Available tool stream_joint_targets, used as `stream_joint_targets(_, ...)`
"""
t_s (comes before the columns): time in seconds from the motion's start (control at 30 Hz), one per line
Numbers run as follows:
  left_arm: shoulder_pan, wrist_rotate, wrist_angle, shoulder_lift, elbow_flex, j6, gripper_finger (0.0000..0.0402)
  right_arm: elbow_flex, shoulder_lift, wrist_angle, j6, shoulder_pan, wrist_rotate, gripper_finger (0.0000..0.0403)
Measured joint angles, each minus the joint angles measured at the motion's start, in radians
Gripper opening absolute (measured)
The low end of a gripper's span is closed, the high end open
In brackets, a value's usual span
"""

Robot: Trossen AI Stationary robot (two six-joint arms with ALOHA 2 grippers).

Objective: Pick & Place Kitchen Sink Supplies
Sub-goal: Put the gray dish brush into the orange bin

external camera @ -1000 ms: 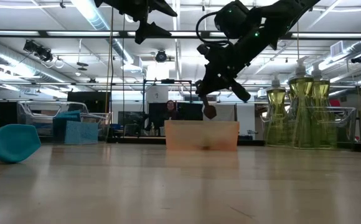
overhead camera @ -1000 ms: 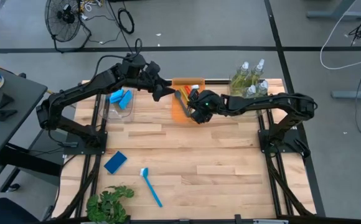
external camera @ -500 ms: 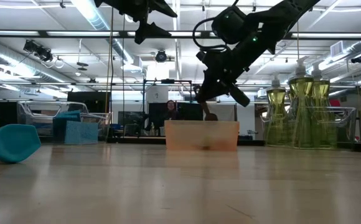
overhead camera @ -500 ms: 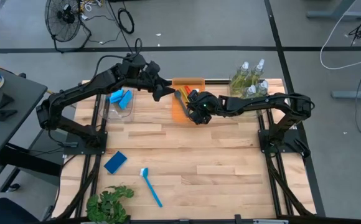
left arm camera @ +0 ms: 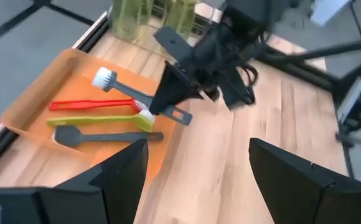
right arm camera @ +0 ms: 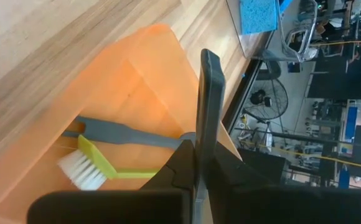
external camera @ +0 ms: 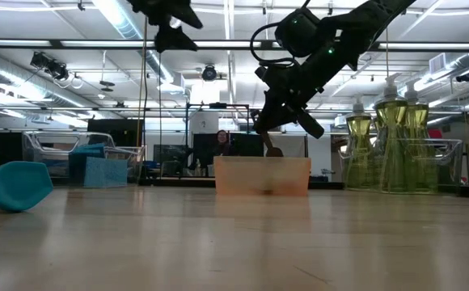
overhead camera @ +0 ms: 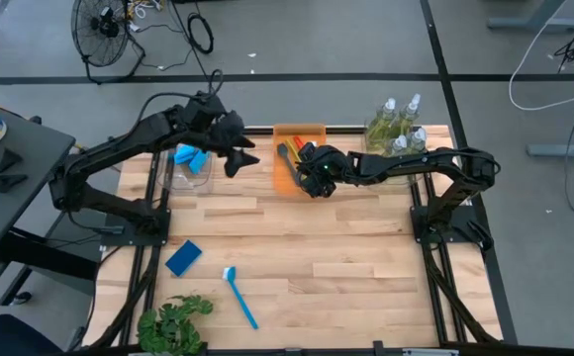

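The tray (left arm camera: 37,102) is orange. In it lie a red brush (left arm camera: 90,104), a yellow-green brush (left arm camera: 99,119) and a black brush (left arm camera: 99,137). The worktop (overhead camera: 317,257) is light wood. The sponge (overhead camera: 183,257) is dark blue.

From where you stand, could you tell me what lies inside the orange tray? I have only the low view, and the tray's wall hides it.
Observer: Three brushes lie in the orange tray: a red brush, a yellow-green brush and a black brush.
Operator: Does the right gripper hold anything?
Observer: Yes. The right gripper is shut on a dark-grey brush, whose white bristles hang above the tray.
Operator: And the left gripper?
Observer: The left gripper is open and empty, above the table between the clear bin and the tray.
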Motion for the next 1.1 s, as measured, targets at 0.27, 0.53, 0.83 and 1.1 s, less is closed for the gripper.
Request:
stream_joint_targets(0.27,-0.028,-0.014,-0.140,-0.092,-0.015,0.101,0.0284,0.000,0.000,0.008,0.000,-0.026,-0.012,0.0018)
stream_joint_targets(0.53,-0.030,-0.035,-0.109,-0.204,-0.172,0.077,0.0284,0.000,0.000,0.061,0.038,-0.071,-0.037,0.0018)
stream_joint_targets(0.83,-0.029,-0.069,-0.103,-0.314,-0.305,0.000,0.0284,0.000,0.000,0.065,0.066,-0.100,-0.079,0.0018)
stream_joint_targets(1.1,-0.029,-0.080,-0.101,-0.327,-0.315,-0.022,0.0284,0.000,0.000,0.065,0.075,-0.110,-0.092,0.0039)
